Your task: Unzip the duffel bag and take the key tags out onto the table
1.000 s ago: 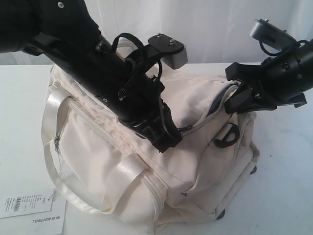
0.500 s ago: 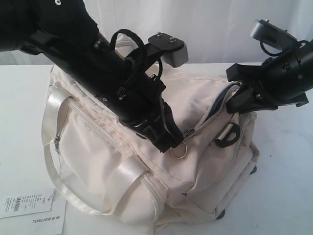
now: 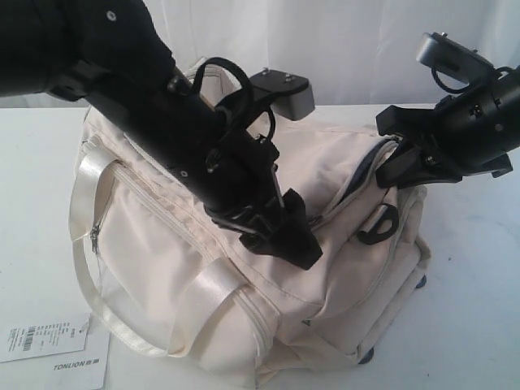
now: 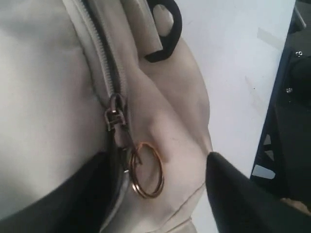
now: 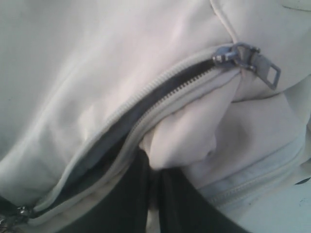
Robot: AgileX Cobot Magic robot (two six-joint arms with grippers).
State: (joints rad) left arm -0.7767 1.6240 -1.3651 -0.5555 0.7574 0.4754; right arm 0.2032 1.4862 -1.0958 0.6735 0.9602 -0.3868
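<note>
At the near left corner of the worktop (image 3: 471, 309) lie white paper tags (image 3: 45, 337) with a barcode, just beside the duffel bag (image 3: 162, 244). The cream bag fills the middle of the worktop, its shiny ribbon handle (image 3: 85, 211) draped down the near left side. Over the bag's top sits the left gripper (image 3: 280, 240), fingers apart. A gold ring (image 4: 146, 170) hangs from the zip slider (image 4: 114, 116) between them (whether a finger touches it cannot be told). Further right a black strap ring (image 3: 378, 226) sticks out of the bag's side. At the bag's right end the right gripper (image 3: 390, 162) is clamped on a fold of the bag's fabric beside the zip, which gapes and shows grey lining (image 5: 146, 107).
</note>
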